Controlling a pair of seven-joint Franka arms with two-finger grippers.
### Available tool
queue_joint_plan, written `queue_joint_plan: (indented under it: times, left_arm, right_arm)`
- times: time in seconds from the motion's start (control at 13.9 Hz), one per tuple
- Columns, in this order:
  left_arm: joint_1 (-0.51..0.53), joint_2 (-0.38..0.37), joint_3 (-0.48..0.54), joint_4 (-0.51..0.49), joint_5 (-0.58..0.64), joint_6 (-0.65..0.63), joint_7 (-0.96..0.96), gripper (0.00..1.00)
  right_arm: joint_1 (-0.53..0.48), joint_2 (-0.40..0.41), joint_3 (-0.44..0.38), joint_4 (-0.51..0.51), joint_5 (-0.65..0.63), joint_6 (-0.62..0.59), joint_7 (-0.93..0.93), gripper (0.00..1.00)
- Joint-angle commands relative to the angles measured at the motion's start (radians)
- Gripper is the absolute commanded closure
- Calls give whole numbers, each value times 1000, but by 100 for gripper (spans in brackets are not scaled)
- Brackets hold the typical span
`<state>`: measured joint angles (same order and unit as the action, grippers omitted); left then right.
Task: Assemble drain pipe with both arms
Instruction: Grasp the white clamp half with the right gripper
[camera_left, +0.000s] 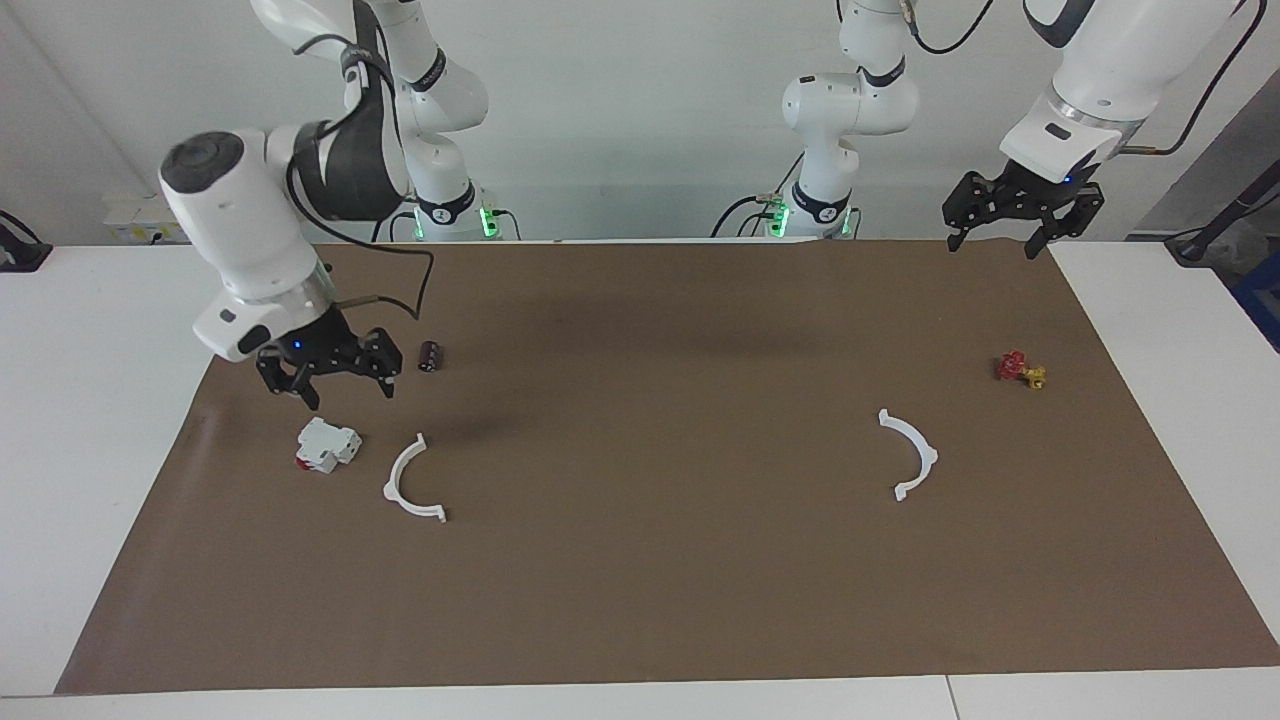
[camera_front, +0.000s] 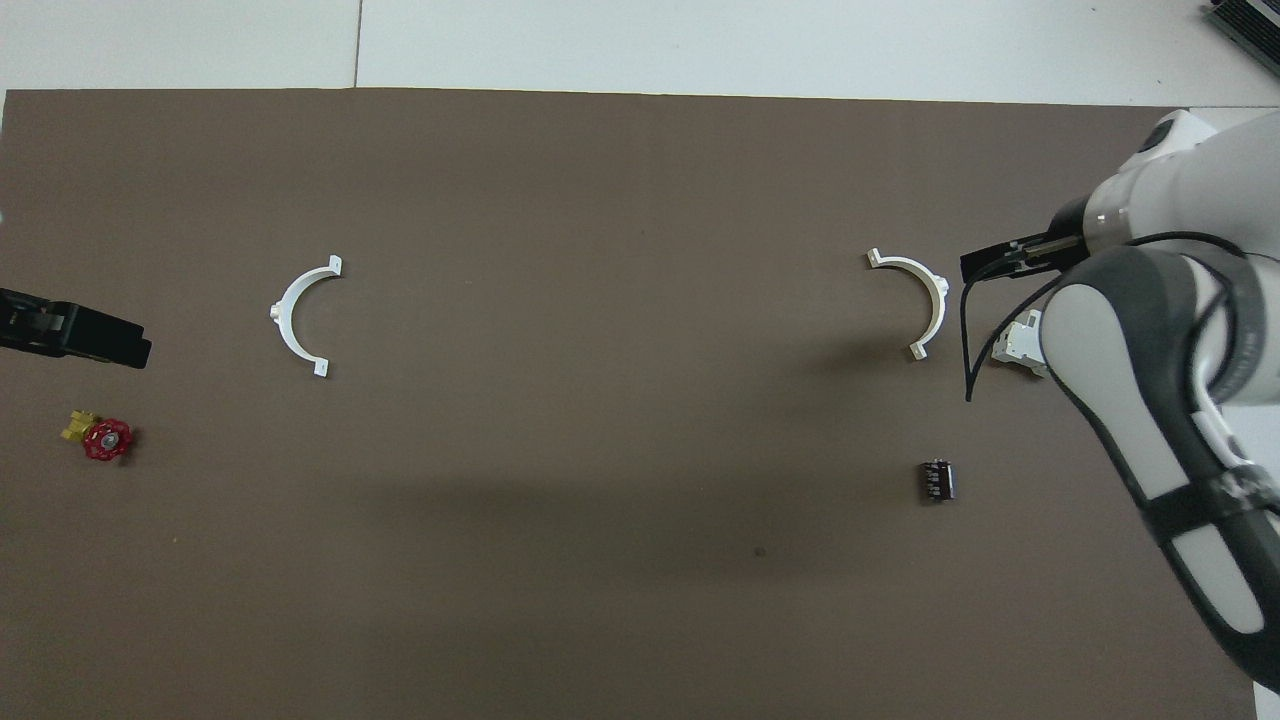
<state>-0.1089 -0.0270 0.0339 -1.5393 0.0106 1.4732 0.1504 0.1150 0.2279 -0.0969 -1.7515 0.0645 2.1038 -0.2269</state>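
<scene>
The reach is under way: the right gripper (camera_left: 330, 380), jaws apart, hangs above the half-ring (camera_left: 412, 483) at the desk's right-arm end and must descend, while the left gripper (camera_left: 1022, 215) waits open.

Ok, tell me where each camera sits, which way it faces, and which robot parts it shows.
Facing view: high across the table, looking at the robots; both bases, right claw open over the white block, left claw open, waiting.
Overhead view: above the robots' end, looking steeply down; right arm, left claw.
Shared: brown mat, both half-rings.
</scene>
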Motion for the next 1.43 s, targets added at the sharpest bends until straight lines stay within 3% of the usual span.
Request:
queue_joint_plan:
  times: [0.0, 0.36, 0.5, 1.08, 1.15, 1.22, 1.29, 1.36]
  left_arm:
    - [5, -31, -3, -39, 14, 22, -11, 0]
    - [5, -31, -3, -39, 15, 22, -11, 0]
    - [5, -31, -3, -39, 15, 22, -11, 0]
    - [5, -31, -3, -39, 15, 22, -11, 0]
    - [5, -31, -3, -39, 15, 22, -11, 0]
    - [5, -31, -3, -39, 15, 22, -11, 0]
    - [5, -31, -3, -39, 15, 22, -11, 0]
    - [5, -31, -3, -39, 15, 22, -11, 0]
  right_arm:
    - [-1, 118, 3, 29, 29, 111, -165, 0]
    - [-18, 250, 3, 9, 47, 257, -356, 0]
    - [-17, 248, 3, -32, 73, 271, -362, 1]
    - [-40, 232, 3, -117, 75, 309, -437, 27]
    - [-40, 232, 3, -115, 77, 309, -437, 36]
    - [-40, 232, 3, -115, 77, 309, -440, 60]
    - [-40, 232, 3, -115, 75, 309, -440, 100]
    - [-38, 232, 3, -111, 77, 309, -431, 100]
